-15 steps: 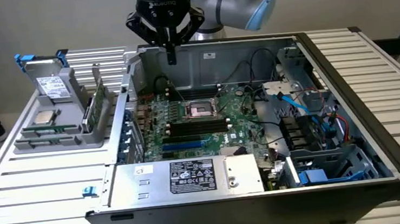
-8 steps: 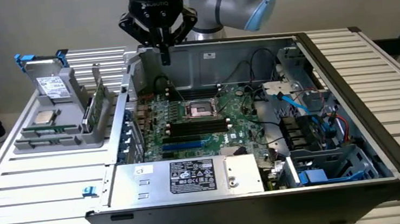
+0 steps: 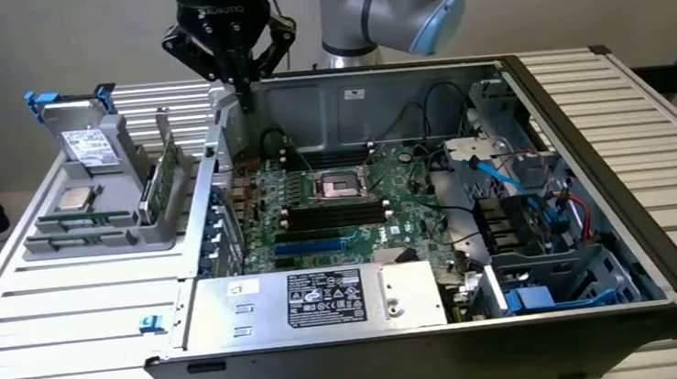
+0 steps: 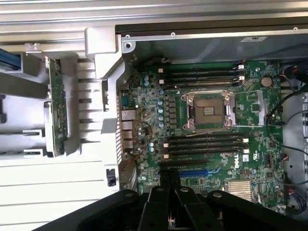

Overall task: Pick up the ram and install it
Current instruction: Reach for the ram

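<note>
- At the exterior view's left, a grey holder [image 3: 98, 243] stood on the slatted surface [image 3: 66, 305]. It carried a boxy drive [image 3: 92, 145] and a square processor chip [image 3: 74, 196].
- The ram [image 3: 161, 185] stood on edge in a slot at the holder's front, untouched and not yet installed.
- The pincer [image 3: 237, 81] hung above the case's rear corner, just to the right of the holder. Its fingers were pressed together and gripped nothing.
- Inside the case lay the motherboard [image 3: 402, 216], with the processor socket [image 3: 341, 185] at its middle and black memory slots [image 3: 334, 214] alongside. The slots appeared empty.
- Risk, as judged: shut fingers brought down on the ram would strike its top edge instead of straddling it, and could tilt or chip the board.
- Risk, as judged: the ram sat close to an expansion card, so an approach drifting sideways could knock a finger against the card or the holder.
- Risk, as judged: a thin board gripped off-centre could swing and meet a slot askew, straining the slot's white latches.
- View comparison: the exterior view gave the pincer's height above the case and the ram's upright stance. The wrist view gave neither.
- View comparison: the wrist view looked straight down, laying out the expansion card along its full length and slot banks on both sides of the socket. It also showed the fingertips [image 4: 164, 180] meeting with no gap.
</note>
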`<action>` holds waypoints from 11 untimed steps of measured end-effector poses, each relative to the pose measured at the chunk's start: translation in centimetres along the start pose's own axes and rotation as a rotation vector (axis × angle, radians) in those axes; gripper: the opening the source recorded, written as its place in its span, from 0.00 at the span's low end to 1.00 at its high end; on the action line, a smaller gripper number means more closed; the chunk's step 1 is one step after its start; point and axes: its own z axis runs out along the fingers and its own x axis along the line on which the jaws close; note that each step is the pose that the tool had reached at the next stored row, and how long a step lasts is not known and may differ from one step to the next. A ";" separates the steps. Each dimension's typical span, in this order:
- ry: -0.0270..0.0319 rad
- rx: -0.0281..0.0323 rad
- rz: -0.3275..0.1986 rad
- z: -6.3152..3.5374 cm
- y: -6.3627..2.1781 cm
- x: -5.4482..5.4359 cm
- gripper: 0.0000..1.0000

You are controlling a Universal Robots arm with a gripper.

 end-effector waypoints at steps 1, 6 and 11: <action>0.0000 0.0000 0.000 -0.01 -0.04 0.5 0.11; 0.0000 -0.0001 0.000 -0.06 -0.19 2.7 0.11; 0.0001 0.0000 -0.002 -0.07 -0.32 4.9 0.11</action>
